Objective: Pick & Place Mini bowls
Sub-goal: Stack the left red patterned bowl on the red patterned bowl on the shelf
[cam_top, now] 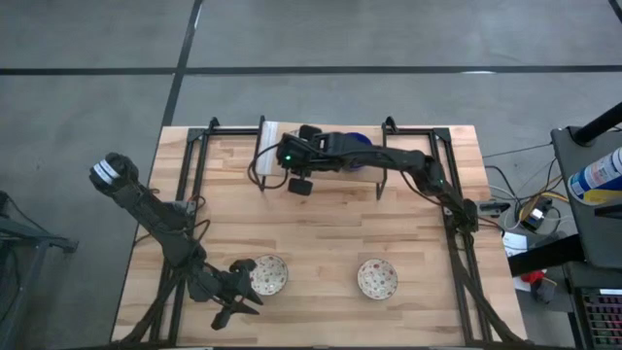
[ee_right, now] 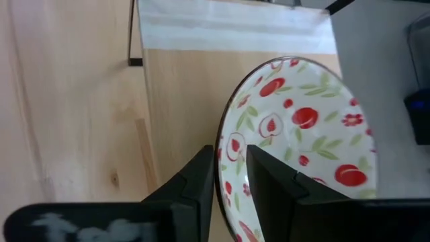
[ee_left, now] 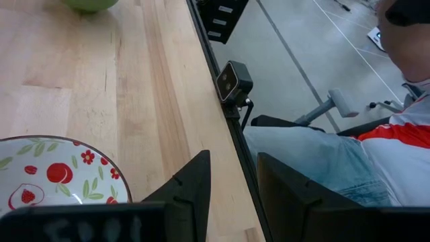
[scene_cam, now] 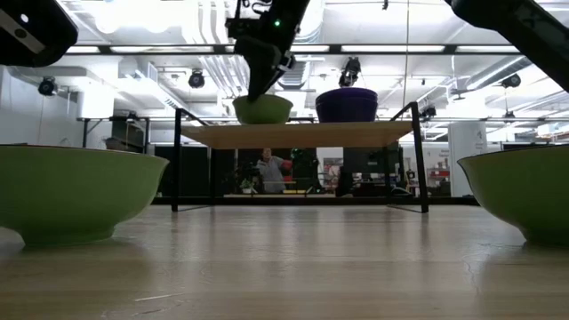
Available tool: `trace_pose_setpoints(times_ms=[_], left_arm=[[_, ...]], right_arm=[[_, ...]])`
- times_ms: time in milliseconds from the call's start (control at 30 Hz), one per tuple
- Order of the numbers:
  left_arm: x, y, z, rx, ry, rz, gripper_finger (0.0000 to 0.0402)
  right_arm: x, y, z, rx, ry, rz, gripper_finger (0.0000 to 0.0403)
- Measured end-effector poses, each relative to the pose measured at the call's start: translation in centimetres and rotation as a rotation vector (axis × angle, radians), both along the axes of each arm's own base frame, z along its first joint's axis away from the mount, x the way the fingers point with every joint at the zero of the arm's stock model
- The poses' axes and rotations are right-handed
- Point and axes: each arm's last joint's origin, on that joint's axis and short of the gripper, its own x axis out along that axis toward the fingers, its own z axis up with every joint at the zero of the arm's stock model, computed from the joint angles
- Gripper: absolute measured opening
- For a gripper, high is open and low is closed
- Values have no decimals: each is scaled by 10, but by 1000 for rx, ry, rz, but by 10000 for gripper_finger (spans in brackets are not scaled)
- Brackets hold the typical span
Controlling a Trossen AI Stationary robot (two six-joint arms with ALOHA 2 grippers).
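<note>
Wooden table (cam_top: pixel 330 224) with a raised shelf (scene_cam: pixel 302 134) along one edge; places below are given off that shelf.

Right gripper (ee_right: pixel 230 158) is up at the shelf. Its jaws are parted and straddle the rim of a patterned bowl (ee_right: pixel 302 134) that sits on the shelf board, released rather than pinched as far as I can see. A blue bowl (scene_cam: pixel 346 104) sits on the shelf just beside it.

Two more patterned bowls lie on the table, well away from the shelf: one (cam_top: pixel 269 275) right by the left gripper (cam_top: pixel 248 290), the other (cam_top: pixel 377 279) farther along. The left gripper is partly open, holding nothing.

Risks, my judgement:
- The rim lies between the right fingers; if the arm pulls away sideways instead of lifting clear, a finger could hook the rim and tip or drag the bowl off the shelf.
- Any shove along the shelf could knock it into the blue bowl.
- The left gripper is close to its bowl; a low approach could push the bowl, not grip it.
</note>
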Motion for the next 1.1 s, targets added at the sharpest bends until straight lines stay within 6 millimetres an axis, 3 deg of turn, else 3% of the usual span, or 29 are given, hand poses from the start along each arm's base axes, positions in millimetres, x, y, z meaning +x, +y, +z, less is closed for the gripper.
trace_pose_setpoints(times_ms=[200, 600, 867, 1100], left_arm=[[0, 0, 0, 2, -2, 5, 115], [0, 0, 0, 2, -2, 4, 115], [0, 0, 0, 15, -7, -3, 115], [-1, 0, -1, 12, 9, 1, 115]], right_arm=[[-7, 5, 14, 2, -26, 3, 87], [-22, 36, 39, 19, -57, 38, 86], [-39, 78, 60, 71, -97, 67, 79], [-52, 133, 71, 121, -123, 162, 16]])
